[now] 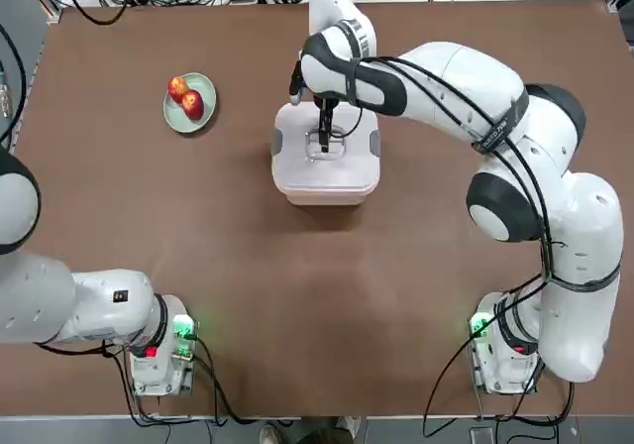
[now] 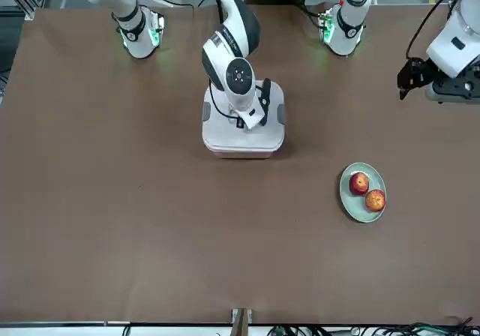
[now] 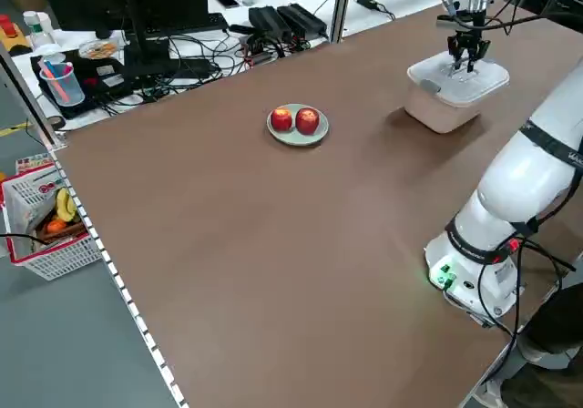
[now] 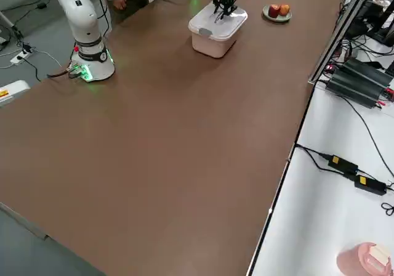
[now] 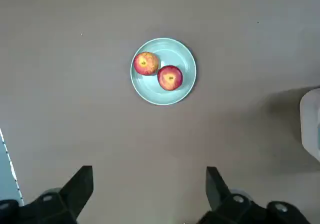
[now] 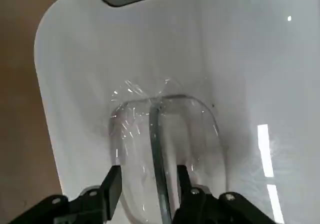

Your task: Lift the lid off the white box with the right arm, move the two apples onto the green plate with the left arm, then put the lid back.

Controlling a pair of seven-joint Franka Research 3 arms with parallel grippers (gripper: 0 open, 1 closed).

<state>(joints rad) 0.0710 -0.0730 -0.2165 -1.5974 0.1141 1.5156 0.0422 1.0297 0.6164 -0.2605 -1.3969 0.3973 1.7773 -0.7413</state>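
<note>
Our right hand (image 6: 150, 171) sits low over the white lid (image 6: 85, 94), its fingers parted on either side of the loop handle (image 6: 159, 164), gripping nothing. Beneath, the lid rests on the pale pink tub (image 3: 442, 115). Beside it on the counter (image 1: 248, 295), two red apples (image 5: 145, 63) (image 5: 170, 77) share the green plate (image 5: 162, 95); our left hand (image 5: 150, 189) hangs wide open, empty.

White, rounded arms (image 1: 515, 117) (black cables (image 1: 540, 206) strapped along them), grey-banded joints, black fingers (image 6: 111, 189).
</note>
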